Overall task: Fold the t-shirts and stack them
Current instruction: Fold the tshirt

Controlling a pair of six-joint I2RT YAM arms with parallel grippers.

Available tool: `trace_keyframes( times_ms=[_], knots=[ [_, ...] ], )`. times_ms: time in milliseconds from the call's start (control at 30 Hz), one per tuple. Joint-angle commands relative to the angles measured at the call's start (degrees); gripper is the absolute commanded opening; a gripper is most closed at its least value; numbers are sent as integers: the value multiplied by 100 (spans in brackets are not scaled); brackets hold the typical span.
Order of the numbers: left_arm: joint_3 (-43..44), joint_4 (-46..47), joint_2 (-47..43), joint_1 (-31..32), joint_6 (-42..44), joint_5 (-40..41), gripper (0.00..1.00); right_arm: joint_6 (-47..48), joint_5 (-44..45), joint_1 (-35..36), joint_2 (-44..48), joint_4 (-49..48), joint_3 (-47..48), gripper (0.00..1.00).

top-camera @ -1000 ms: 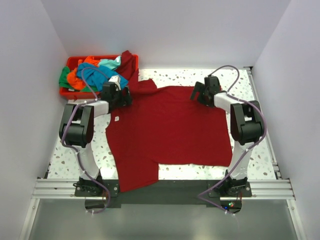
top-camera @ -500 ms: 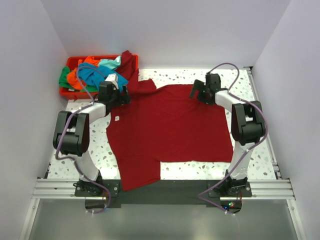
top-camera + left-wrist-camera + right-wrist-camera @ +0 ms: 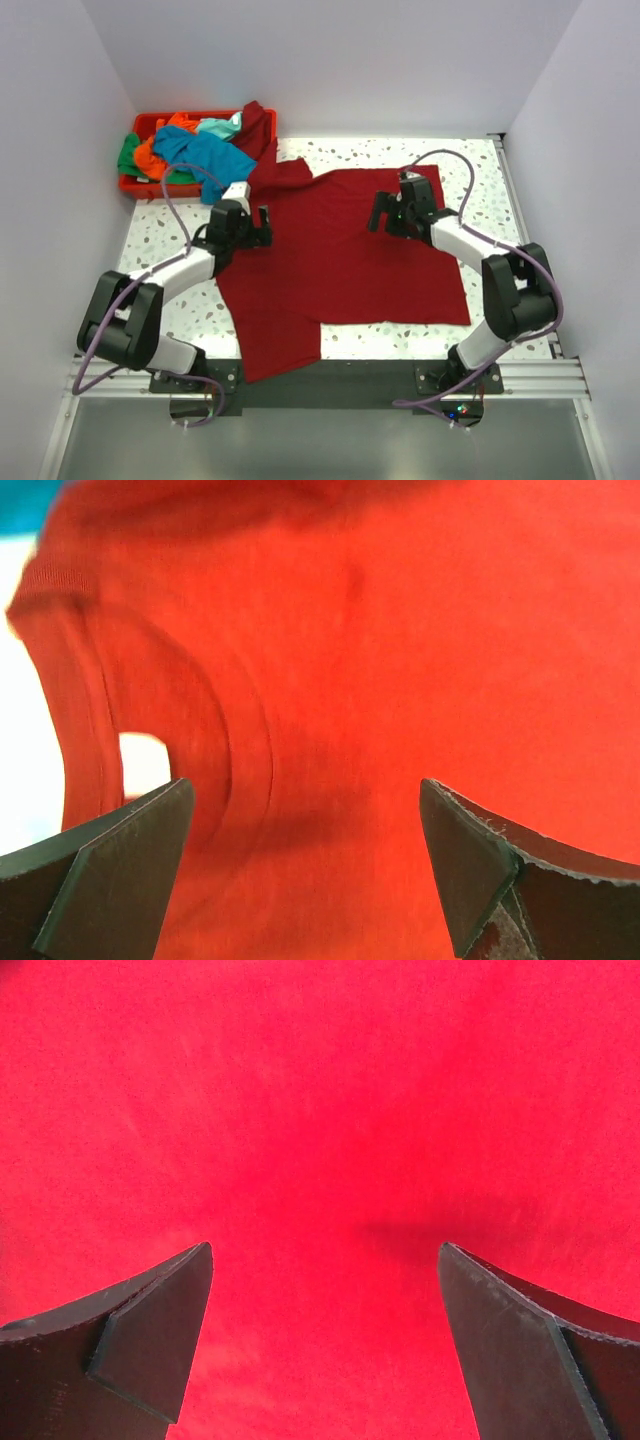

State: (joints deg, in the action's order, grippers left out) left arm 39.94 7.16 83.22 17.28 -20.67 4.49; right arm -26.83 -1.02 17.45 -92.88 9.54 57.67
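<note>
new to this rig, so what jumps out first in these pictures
A dark red t-shirt lies spread across the table, with the left gripper and right gripper open over its far half. At the far left, a red bin holds teal, orange and green shirts.

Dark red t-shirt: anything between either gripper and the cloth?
Nothing visible. The left gripper and right gripper both hang open over the dark red t-shirt, and each wrist view shows only bare red cloth between the fingers.
</note>
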Motion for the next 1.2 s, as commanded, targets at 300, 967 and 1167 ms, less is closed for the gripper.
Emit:
trace_keyframes(
  times_ms=[300,967,1167],
  knots=[
    [-550,286,-256,109,-254,-36,100,-112,717,259,482,-49,-634,98],
    [732,506,1854,-664,-113,-467,100,-86,744,-5,-1214,-58,464,99],
    [1409,366,2417,-752,1,-300,100,-7,550,-233,-1803,92,1140,99]
  ],
)
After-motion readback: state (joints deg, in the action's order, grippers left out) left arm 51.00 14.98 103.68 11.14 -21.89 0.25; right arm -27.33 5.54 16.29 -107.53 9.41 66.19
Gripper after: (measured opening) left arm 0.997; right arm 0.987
